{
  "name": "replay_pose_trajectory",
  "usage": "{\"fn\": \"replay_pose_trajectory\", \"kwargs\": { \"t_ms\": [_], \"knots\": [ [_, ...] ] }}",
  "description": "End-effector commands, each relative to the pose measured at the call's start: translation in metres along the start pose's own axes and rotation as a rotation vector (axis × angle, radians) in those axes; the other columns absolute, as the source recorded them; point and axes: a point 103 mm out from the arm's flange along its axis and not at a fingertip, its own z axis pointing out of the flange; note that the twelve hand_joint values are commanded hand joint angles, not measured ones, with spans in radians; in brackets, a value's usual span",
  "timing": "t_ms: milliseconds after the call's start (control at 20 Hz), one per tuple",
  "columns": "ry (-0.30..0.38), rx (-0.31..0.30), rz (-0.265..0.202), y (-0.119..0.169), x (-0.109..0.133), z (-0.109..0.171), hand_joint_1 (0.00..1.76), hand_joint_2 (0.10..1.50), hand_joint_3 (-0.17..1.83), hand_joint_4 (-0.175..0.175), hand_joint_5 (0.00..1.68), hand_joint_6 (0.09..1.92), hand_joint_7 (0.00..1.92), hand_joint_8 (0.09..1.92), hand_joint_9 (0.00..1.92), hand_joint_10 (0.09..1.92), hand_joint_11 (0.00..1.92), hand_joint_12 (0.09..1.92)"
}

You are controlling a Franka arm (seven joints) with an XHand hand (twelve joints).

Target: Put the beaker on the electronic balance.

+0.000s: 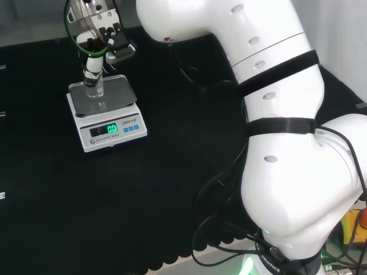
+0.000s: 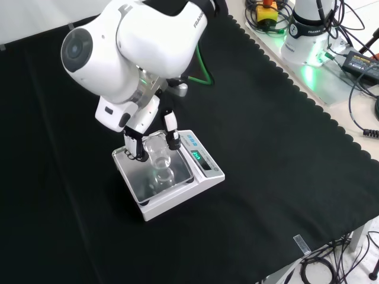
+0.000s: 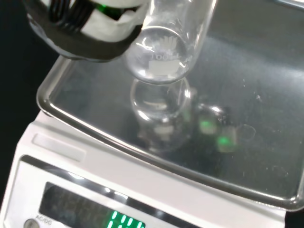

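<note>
Nearest in the front view, bare black surface [image 2: 266, 177], then the electronic balance [image 2: 204, 168] with its lit green display on its right side. Just left of the display, the shiny steel pan [image 2: 139, 180], and over its middle the beaker [image 2: 159, 155], small, clear, upright, apparently empty. Cannot tell for sure whether its base touches the pan: in the wrist view the beaker [image 3: 164, 52] hangs above its own reflection in the pan [image 3: 247, 95], so probably touching or just above. Held upright and centred over the pan, most likely so as to stand steady and weigh true once let go. Fingers [image 2: 173, 137] curled round the beaker's upper wall from both sides, gripping it, with the hand [image 1: 94, 54] coming down at a slant from above in the head view and the beaker [image 1: 93, 86] below it on the balance [image 1: 106, 117]. Farther back, the arm's white links. Judged close to done: release and lift clear not yet made.
</note>
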Motion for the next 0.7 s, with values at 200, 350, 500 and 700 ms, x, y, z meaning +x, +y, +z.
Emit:
{"fn": "replay_pose_trajectory", "kwargs": {
  "t_ms": [200,350,500,700],
  "knots": [
    [-0.036,0.013,0.037,0.012,-0.01,0.007,1.16,1.08,0.03,-0.175,1.0,0.97,1.11,0.83,1.49,0.38,1.61,0.44],
    [-0.047,0.008,0.059,0.015,-0.014,0.008,1.16,1.08,0.03,-0.175,1.0,0.97,1.11,0.83,1.49,0.39,1.61,0.44],
    [-0.048,0.004,0.075,0.017,-0.018,0.009,1.16,1.08,0.03,-0.175,1.0,0.97,1.11,0.83,1.49,0.39,1.61,0.44],
    [-0.049,0.006,0.098,0.021,-0.024,0.012,1.16,1.08,0.03,-0.175,1.0,0.97,1.11,0.83,1.49,0.39,1.61,0.44]
  ]
}}
